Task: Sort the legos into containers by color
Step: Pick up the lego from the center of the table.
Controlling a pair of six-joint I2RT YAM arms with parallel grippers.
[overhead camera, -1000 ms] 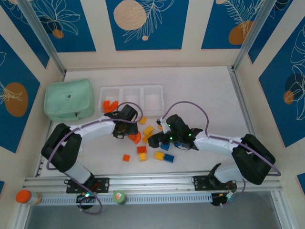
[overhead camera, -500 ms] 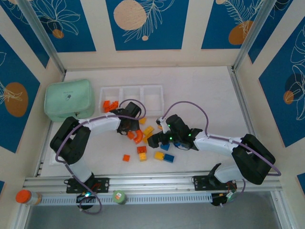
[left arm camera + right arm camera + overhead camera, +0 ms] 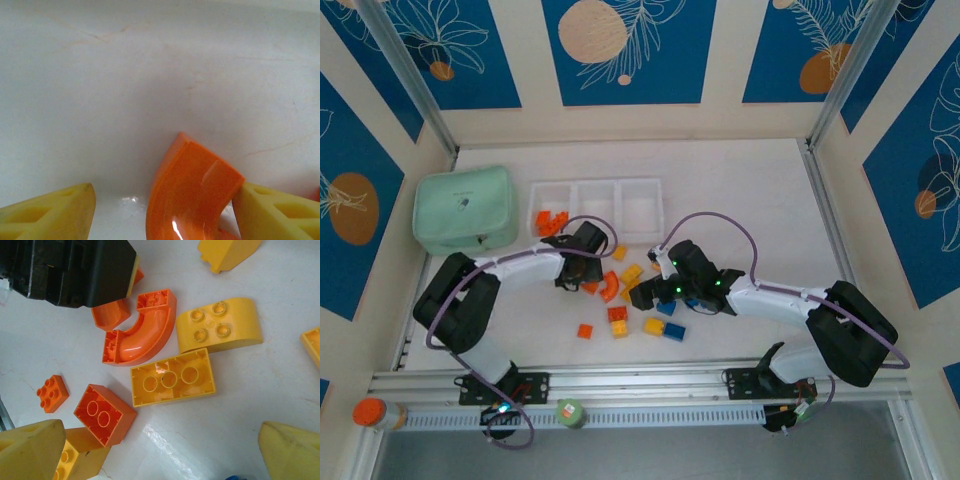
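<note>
The curved orange lego (image 3: 192, 197) sits between my left gripper (image 3: 165, 212) fingers. It touches the right finger (image 3: 280, 215), with a gap to the left finger (image 3: 50, 215), so the jaws are open. From above, the left gripper (image 3: 582, 262) sits just up-left of that curved piece (image 3: 608, 287). My right gripper (image 3: 160, 450) hangs open over bare table beside a yellow lego (image 3: 172, 376) and an orange lego (image 3: 104, 414). The containers are one white tray (image 3: 598, 183), and its left compartment holds orange legos (image 3: 552, 222).
Loose yellow (image 3: 632, 272), orange (image 3: 585, 331) and blue (image 3: 674, 331) bricks lie between the arms. A mint-green pouch (image 3: 465, 208) sits left of the tray. An orange-capped jar (image 3: 368, 412) and a green-lidded jar (image 3: 570, 412) stand by the front rail.
The left arm's elbow swung and its gripper shifted a little beside the curved orange piece, its jaws narrowing slightly. The right arm has not moved.
</note>
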